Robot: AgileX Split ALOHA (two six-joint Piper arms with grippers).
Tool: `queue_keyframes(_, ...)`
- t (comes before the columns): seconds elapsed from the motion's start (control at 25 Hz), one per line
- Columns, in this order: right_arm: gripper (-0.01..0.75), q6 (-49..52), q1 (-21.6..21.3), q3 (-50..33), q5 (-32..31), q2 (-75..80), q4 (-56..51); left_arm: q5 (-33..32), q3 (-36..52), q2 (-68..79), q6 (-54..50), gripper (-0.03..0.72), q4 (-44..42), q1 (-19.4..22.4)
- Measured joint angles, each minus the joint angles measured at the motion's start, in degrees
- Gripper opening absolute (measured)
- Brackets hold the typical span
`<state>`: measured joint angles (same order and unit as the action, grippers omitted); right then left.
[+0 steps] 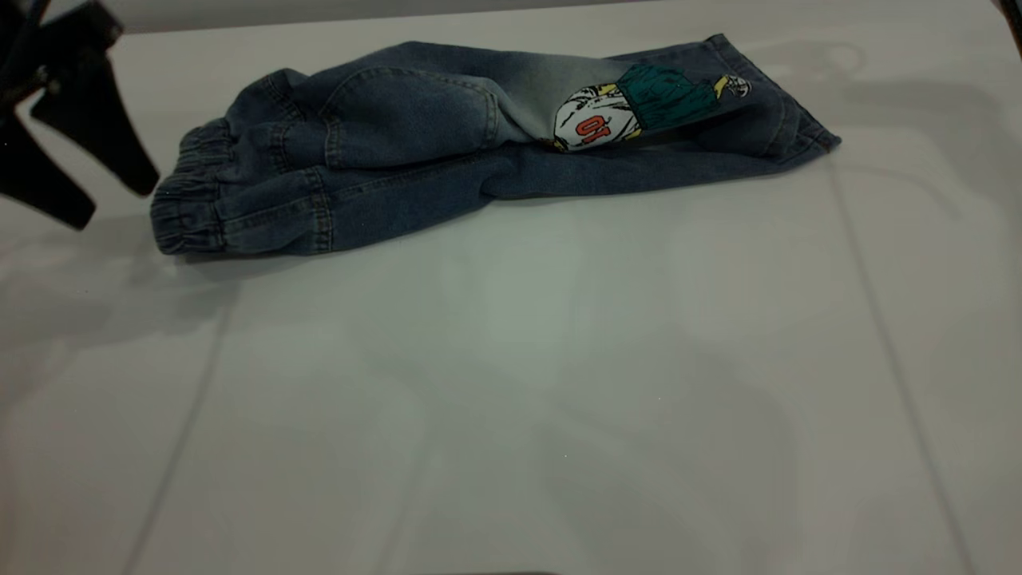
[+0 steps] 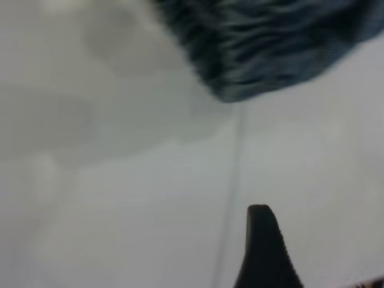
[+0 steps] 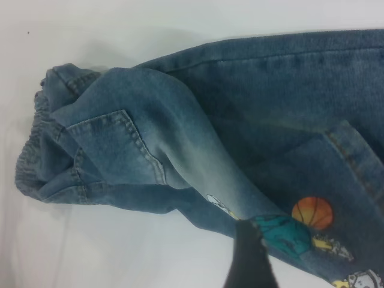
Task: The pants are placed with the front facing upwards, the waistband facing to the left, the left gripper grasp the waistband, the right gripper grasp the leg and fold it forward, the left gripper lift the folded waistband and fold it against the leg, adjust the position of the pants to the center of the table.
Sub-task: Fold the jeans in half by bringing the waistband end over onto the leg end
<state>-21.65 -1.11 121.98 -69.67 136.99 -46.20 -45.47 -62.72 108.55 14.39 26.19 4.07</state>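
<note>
Along the desk's (image 1: pixel 511 383) far edge lie the denim pants (image 1: pixel 447 152), folded lengthwise, waistband (image 1: pixel 188 208) toward left edge. Left gripper (image 1: pixel 84 172) hovers beside waistband, fingers apart, empty. Right gripper's fingers: can't tell. Risk: a shallow pinch grabs one layer only, fold opens.

Count: one pair denim pants (image 1: pixel 415 152) on one table (image 1: pixel 559 383). Cartoon prints on lower legs. One black gripper, the left gripper (image 1: pixel 88 188), visible in exterior view.
</note>
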Motion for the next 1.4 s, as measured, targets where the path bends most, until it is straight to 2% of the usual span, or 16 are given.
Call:
queue_keyframes(0.24, 0.423, -0.5, 0.0, 0.0, 0.0, 0.0, 0.0, 6.6, 1.4, 0.0, 0.8, 0.435, -2.4, -0.1)
queue_keyframes(0.48, 0.423, -1.2, 0.0, 0.0, 0.0, 0.0, 0.0, 5.9, 1.4, 4.2, 0.3, 0.563, 3.5, -0.1)
queue_keyframes(0.56, 0.423, -1.2, 0.0, 0.0, 0.0, 0.0, 0.0, 6.1, 1.4, 6.2, -0.3, 0.579, 6.3, -0.1)
queue_keyframes(0.84, 0.423, -1.2, 0.0, 0.0, 0.0, 0.0, 0.0, 9.6, 1.4, 8.5, 2.4, 0.584, 16.5, -0.1)
queue_keyframes(1.2, 0.423, -1.6, 0.0, 0.0, 0.0, 0.0, 0.0, 15.0, 1.4, 8.6, 1.1, 0.585, 17.8, -0.1)
queue_keyframes(1.4, 0.423, -1.8, 0.0, 0.0, 0.0, 0.0, 0.0, 14.3, 1.4, 8.6, -2.2, 0.587, 17.8, -0.1)
